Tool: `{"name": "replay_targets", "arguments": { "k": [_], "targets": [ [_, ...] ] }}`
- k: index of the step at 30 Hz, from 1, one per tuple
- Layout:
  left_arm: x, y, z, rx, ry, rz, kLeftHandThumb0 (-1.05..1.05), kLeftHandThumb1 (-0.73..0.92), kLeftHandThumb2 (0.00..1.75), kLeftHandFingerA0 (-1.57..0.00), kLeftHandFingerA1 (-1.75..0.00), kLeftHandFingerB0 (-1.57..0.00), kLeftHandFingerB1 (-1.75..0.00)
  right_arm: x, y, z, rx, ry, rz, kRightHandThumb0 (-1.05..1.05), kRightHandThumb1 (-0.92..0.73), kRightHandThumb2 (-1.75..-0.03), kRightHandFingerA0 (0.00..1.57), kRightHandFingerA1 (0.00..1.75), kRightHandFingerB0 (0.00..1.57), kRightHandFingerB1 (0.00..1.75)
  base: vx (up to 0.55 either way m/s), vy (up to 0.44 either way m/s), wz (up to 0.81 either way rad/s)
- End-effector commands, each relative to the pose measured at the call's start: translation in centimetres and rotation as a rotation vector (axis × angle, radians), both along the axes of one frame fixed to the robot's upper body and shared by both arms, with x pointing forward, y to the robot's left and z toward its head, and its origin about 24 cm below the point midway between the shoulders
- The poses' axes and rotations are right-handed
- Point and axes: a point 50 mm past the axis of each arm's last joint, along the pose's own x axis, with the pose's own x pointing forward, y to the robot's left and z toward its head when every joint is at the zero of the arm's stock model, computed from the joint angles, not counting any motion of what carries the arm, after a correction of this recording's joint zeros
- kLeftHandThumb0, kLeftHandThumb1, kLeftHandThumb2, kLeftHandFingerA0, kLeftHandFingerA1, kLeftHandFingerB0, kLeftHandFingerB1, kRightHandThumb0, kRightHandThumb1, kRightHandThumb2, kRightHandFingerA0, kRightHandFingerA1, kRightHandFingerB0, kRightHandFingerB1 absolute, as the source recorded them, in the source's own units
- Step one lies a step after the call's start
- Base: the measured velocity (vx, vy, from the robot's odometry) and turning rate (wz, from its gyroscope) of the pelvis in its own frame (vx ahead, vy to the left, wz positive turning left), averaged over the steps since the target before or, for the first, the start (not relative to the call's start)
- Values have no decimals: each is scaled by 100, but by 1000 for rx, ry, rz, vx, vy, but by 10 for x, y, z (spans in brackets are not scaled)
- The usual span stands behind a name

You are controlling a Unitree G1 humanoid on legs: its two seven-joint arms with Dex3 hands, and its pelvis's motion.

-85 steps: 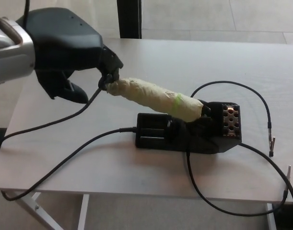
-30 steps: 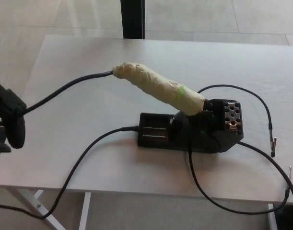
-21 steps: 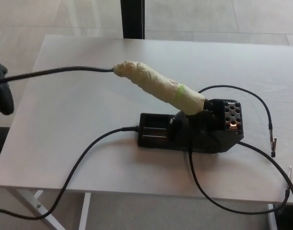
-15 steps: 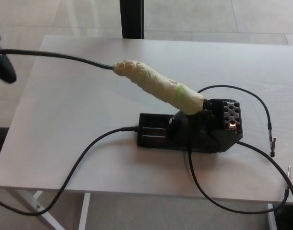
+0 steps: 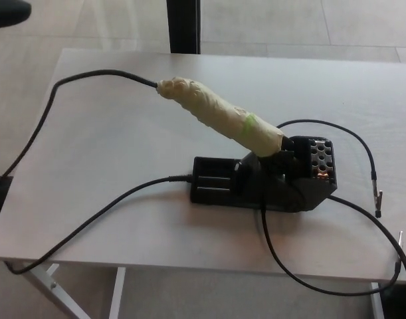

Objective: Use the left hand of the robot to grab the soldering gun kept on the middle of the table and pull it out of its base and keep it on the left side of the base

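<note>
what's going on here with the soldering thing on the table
Nothing is handling it right now. The soldering gun, its handle wrapped in pale tape, sits tilted in its black base on the white table, with its cord looping off the left edge. Only a dark bit of the robot's left hand shows in the top left corner, well away from the gun. The pull-out has not been done yet.

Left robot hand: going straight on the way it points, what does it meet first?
Hard to say: only a sliver of the left robot hand shows. It seems to point right, over the floor, well clear of the soldering gun.
</note>
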Motion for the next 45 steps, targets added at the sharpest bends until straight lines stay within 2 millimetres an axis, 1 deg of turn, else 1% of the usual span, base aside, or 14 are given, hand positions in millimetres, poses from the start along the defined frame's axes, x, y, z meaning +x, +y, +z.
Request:
{"name": "replay_targets", "arguments": {
  "k": [1, 3, 4, 11, 18, 19, 20, 21, 22, 37, 38, 39, 40, 45],
  "targets": [
    [6, -19, 8, -106, 51, -10, -102, 61, 107, 0, -12, -11, -5, -1, -4, 6, -11, -19, -1, -105, -44, -93, 80, 141, 0, 159, 0, 0, 0],
    [9, -30, 11, -82, 47, -6, -105, 77, 68, 0, 0, 0, -22, -1, -4, 6, -11, -19, -1, -105, -44, -93, 80, 141, 0, 159, 0, 0, 0],
    [11, -35, 12, -69, 45, -1, -98, 60, 105, 0, -9, -12, -16, -1, -4, 6, -11, -17, 4, -105, -46, -87, 75, 146, 0, 155, 0, 0, 0],
    [30, -99, -4, 22, 11, -109, -99, 64, 103, 0, -6, -15, -8, 0, -5, 6, 2, -28, -18, -105, -41, -90, 67, 153, 0, 165, 0, 0, 0],
    [44, -153, -43, 246, -63, -191, -87, 70, 62, 0, -29, -8, -31, 1, -5, 7, -4, -35, -2, -105, -37, -99, 89, 142, 0, 170, 0, 0, 0],
    [45, -166, -51, 390, -191, -196, -91, 54, 100, -2, -30, -11, -41, 3, -5, 8, 0, -41, -1, -105, -41, -95, 80, 148, 0, 170, 0, 0, 0],
    [43, -177, -57, 561, -284, -217, -88, 53, 99, -2, -24, -11, -41, 5, -4, 7, -3, -34, -4, -105, -33, -124, 89, 134, 10, 107, 0, 0, 0],
    [44, -181, -61, 605, -327, -228, -91, 54, 97, -5, -23, -13, -41, 6, -4, 7, -5, -32, 2, -105, -37, -102, 79, 140, 0, 167, 0, 0, 0],
    [42, -190, -67, 729, -442, -277, -99, 62, 102, -4, -21, -14, -39, 6, -4, 8, -11, -29, 9, -105, -45, -88, 90, 139, 1, 163, 0, 0, 0],
    [40, -190, -83, 1060, -727, -332, -82, 54, 96, -2, -27, -16, -47, 14, -5, 12, -26, -44, 24, -105, -46, -88, 81, 145, 3, 163, 0, 0, 0],
    [41, -190, -84, 1066, -751, -332, -81, 68, 59, 0, -42, -27, -36, 15, -5, 13, -24, -46, 25, -105, -46, -88, 73, 147, 3, 162, 0, 0, 0],
    [42, -188, -86, 1085, -795, -336, -92, 59, 95, -5, -30, -21, -47, 15, -5, 13, -24, -50, 26, -105, -46, -92, 72, 147, 1, 167, 0, 0, 0],
    [43, -188, -87, 1102, -814, -337, -81, 70, 61, -2, -41, -28, -36, 15, -5, 14, -24, -53, 25, -105, -45, -90, 71, 148, 3, 165, 0, 0, 0],
    [46, -190, -87, 1119, -872, -330, -80, 54, 93, -4, -42, -22, -47, 19, -6, 16, -35, -66, 29, -105, -45, -91, 81, 145, 6, 164, 0, 0, 0]
  ]
}}
